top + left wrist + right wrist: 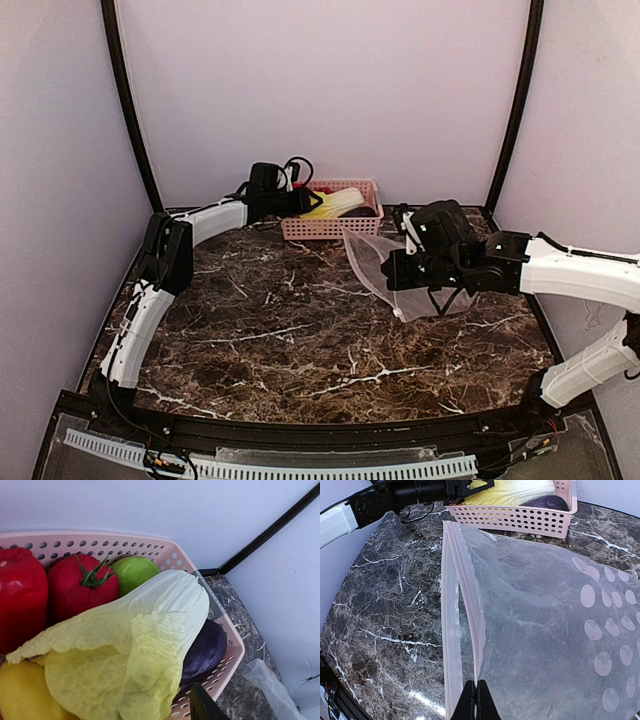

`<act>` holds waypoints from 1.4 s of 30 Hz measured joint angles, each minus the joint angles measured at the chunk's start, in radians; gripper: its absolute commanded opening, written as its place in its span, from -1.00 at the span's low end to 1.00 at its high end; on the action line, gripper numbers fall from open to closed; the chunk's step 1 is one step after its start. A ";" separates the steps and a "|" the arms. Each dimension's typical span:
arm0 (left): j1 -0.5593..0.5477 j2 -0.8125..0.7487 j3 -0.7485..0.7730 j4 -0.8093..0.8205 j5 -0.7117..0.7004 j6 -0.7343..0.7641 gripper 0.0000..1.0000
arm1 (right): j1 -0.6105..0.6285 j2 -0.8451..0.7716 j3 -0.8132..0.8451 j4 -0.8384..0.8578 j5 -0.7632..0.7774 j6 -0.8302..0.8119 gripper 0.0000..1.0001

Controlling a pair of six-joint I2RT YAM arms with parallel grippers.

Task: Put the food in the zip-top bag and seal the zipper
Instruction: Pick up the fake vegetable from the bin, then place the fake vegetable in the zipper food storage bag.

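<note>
The yellow-green cabbage lies on top of the food in the pink basket, over a red bell pepper, a red round piece, a green one and a yellow one. My left gripper is at the cabbage's leafy end and is closing on it. One finger shows; the other is hidden by leaf. My right gripper is shut on one lip of the clear dotted zip-top bag. The zipper lips stand slightly apart, so the mouth gapes.
A dark purple eggplant lies under the cabbage at the basket's right end. The basket stands against the back wall, with the bag just in front and right of it. Black frame posts stand at both back corners.
</note>
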 measured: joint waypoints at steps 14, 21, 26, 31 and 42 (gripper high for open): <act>0.002 -0.002 0.000 0.051 0.035 -0.017 -0.99 | -0.003 -0.003 0.000 0.003 0.000 0.001 -1.00; 0.002 -0.039 -0.001 0.055 0.047 -0.009 -0.99 | -0.004 -0.037 -0.006 0.006 0.004 0.005 -1.00; 0.000 -0.142 -0.020 0.063 0.057 -0.002 -0.99 | -0.010 -0.057 -0.015 0.007 0.012 0.009 -1.00; -0.006 -0.302 -0.075 0.079 0.065 0.018 -0.99 | -0.015 -0.065 -0.022 0.006 0.017 0.011 -1.00; -0.061 -0.625 -0.367 0.108 0.058 0.105 -0.99 | -0.027 -0.076 -0.023 0.006 0.039 0.031 -1.00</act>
